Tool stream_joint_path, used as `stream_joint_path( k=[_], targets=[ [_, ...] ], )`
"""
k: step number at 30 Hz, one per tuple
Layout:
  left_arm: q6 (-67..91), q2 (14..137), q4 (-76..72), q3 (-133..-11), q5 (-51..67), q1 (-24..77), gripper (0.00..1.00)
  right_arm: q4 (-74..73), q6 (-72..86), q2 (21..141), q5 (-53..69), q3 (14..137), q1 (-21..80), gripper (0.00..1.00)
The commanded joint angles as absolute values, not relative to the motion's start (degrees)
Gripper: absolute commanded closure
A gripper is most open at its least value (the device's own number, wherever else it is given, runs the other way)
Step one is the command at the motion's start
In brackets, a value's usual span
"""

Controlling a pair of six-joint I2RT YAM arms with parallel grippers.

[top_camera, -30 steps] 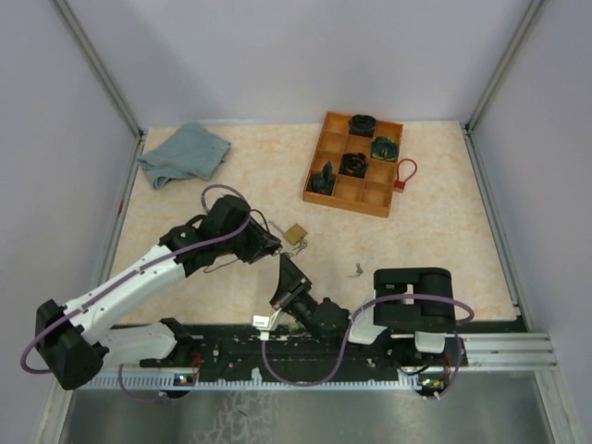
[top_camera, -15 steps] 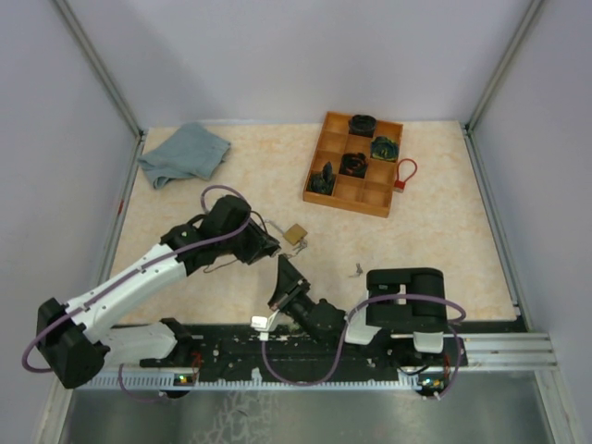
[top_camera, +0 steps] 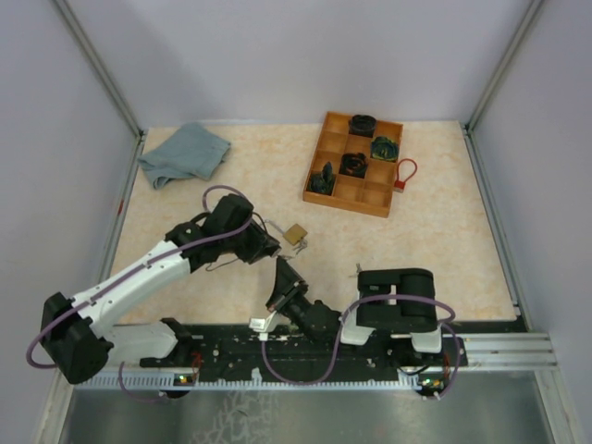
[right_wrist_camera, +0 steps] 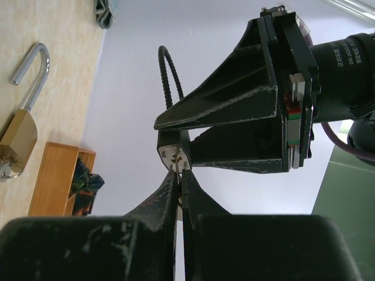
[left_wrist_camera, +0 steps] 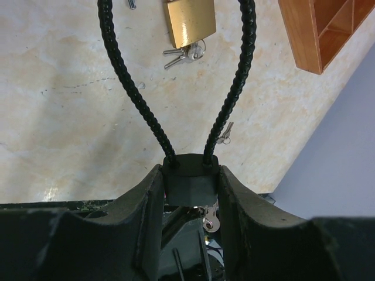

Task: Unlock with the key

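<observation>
I have the left pincer [left_wrist_camera: 190, 174] clamped on the cable lock [left_wrist_camera: 188, 188], raised over the worktop [top_camera: 231, 176] toward 7 o'clock. The right pincer [right_wrist_camera: 179, 178], nearly closed, pinches 1 key [left_wrist_camera: 210, 221] against the lock's face.

Brass padlock [left_wrist_camera: 188, 22] ahead of left pincer [left_wrist_camera: 190, 178]

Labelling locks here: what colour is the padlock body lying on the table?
Brass-gold; the padlock shows best in the left wrist view.
</observation>
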State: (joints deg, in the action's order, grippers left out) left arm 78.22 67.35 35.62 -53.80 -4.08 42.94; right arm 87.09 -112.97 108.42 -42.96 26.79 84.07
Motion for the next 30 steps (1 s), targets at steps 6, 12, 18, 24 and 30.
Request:
stream_joint_path(
  k=[6,12,18,24,30],
  targets=[
    [81.4,67.8,30.6,-53.9,5.4,44.2,1.0,99.0,-113.6,110.7,-40.7,29.6,83.5,1.0],
    [80.6,68.2,32.3,-55.7,2.0,46.2,1.0,99.0,-113.6,109.4,-41.1,28.9,82.2,1.0],
    [77.7,68.0,35.0,-55.7,0.5,46.3,1.0,97.1,-111.8,103.6,-39.7,25.6,81.3,1.0],
    [73.4,69.2,37.3,-58.2,1.6,46.3,1.0,91.8,-107.6,101.9,-39.1,24.1,81.2,1.0],
    [69.5,69.2,39.5,-61.1,2.7,46.3,1.0,89.2,-104.6,102.2,-39.8,23.2,80.7,1.0]
  ],
)
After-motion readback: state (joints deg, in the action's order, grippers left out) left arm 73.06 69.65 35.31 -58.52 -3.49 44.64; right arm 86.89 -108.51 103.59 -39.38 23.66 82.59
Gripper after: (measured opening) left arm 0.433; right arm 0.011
